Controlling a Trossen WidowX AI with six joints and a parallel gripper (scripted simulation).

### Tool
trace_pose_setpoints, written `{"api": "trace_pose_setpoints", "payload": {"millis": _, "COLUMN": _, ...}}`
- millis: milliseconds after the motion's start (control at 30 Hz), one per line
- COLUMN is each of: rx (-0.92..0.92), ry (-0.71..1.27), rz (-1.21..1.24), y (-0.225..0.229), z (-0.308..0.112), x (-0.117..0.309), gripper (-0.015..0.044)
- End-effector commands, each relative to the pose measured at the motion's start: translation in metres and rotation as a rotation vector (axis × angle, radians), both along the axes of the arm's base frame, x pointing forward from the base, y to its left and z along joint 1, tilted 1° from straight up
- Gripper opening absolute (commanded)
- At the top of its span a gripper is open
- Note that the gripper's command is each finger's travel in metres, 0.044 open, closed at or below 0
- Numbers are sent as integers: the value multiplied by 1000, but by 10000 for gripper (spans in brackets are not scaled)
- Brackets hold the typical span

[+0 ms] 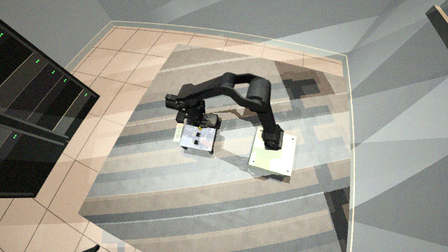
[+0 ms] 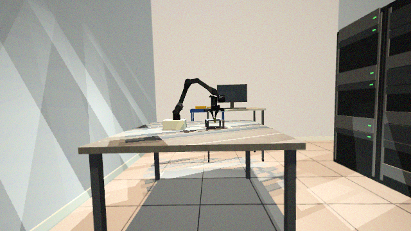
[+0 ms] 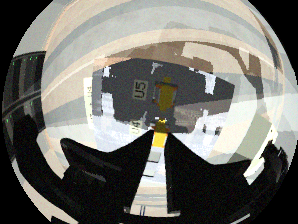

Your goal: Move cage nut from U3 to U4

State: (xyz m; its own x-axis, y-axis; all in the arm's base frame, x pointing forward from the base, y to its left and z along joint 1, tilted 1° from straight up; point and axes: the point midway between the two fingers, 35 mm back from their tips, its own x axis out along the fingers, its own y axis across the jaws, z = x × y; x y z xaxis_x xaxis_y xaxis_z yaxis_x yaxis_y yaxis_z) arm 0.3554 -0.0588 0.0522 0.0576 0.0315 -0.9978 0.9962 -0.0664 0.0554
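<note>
Just beside the U4 label point(image 3: 140, 127) on the rail plate point(image 1: 206, 145) point(image 3: 220, 107), the gripper point(image 1: 196, 124) point(image 2: 214, 119) point(image 3: 158, 135) pinches the yellow cage nut point(image 3: 160, 139); the other nut point(image 3: 165, 96) lies beyond, beside U5, the nut's long axis seemingly pointing toward it.

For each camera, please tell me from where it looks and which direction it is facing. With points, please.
Top: high above the table, looking steeply down at the rail plate point(image 1: 206, 136); the whole arm point(image 1: 227, 82) point(image 2: 202, 84) shows.
Exterior: beyond the table's near edge, looking level along it; the arm shows small, in side profile.
Wrist: on the arm near the end effector point(image 3: 161, 135), looking past its dark fingers at labels U4 and U5.
All three share the rail plate; top and exterior share the arm's white base block point(image 1: 259, 164) point(image 2: 171, 124).
</note>
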Motion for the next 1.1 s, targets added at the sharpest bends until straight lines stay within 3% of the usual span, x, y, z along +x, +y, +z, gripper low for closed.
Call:
{"api": "trace_pose_setpoints", "payload": {"millis": 0, "rx": -3, "ry": -1, "rz": -6, "y": -1, "z": 0, "x": 1, "gripper": 36}}
{"api": "trace_pose_setpoints", "payload": {"millis": 900, "rx": -3, "ry": -1, "rz": -6, "y": 0, "z": 0, "x": 2, "gripper": 36}}
{"api": "trace_pose_setpoints", "payload": {"millis": 1067, "rx": 0, "ry": -1, "rz": 0, "y": 0, "z": 0, "x": 2, "gripper": 167}}
